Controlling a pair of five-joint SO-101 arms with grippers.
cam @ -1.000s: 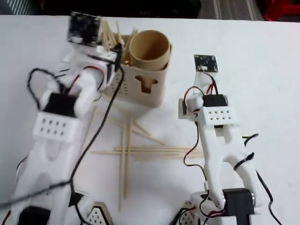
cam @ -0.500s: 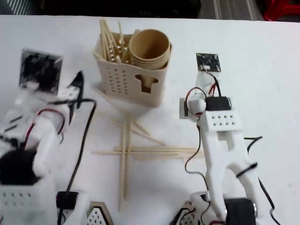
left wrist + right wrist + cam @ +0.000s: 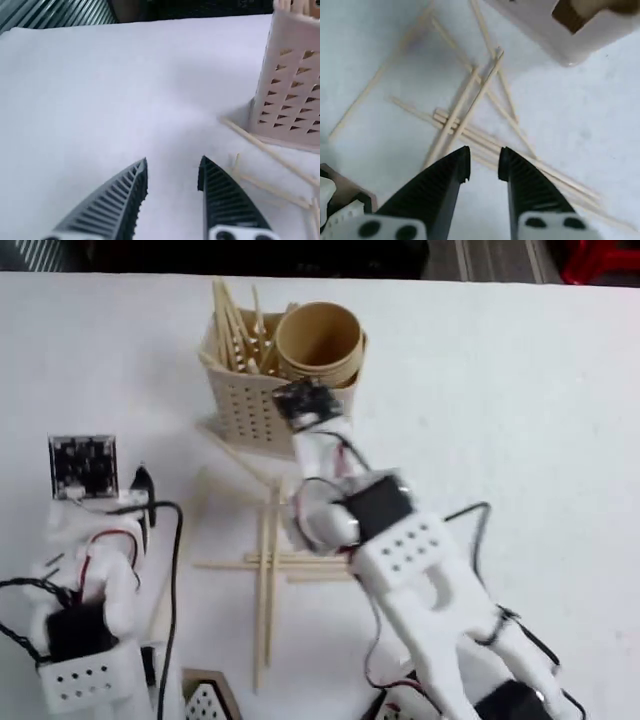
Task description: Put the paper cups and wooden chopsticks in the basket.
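Jaws of the right gripper [image 3: 484,159] stand slightly apart with nothing between them, poised over the loose chopsticks [image 3: 470,107]. The left gripper [image 3: 173,172] has its jaws wider apart, also empty, above bare table [image 3: 100,90].

In the high view the right arm [image 3: 410,560] slants in from 5 o'clock to the table's centre. That is likely because the heap lies there, at 6 o'clock of the basket [image 3: 250,410]. A narrow gap suits such thin sticks. The left arm [image 3: 90,570] sits folded at 8 o'clock, which probably leaves the other arm room.

The cups [image 3: 318,340] are nested in the basket's 3 o'clock half, and a bundle [image 3: 235,325] of chopsticks stands upright in its 9 o'clock half. So the cups look finished, and the loose sticks seem to be what remains.

Several things could hinder the pick:
- The sticks cross one another, so lifting one may drag its neighbours.
- They lie flat, so the fingertips would need to come right down to the surface.
- One stick rests at the basket's foot, and the wall is close at 12 o'clock of the heap.
- Another stick lies apart at 9 o'clock, beside the left arm's black cable [image 3: 178,540], which might snag.
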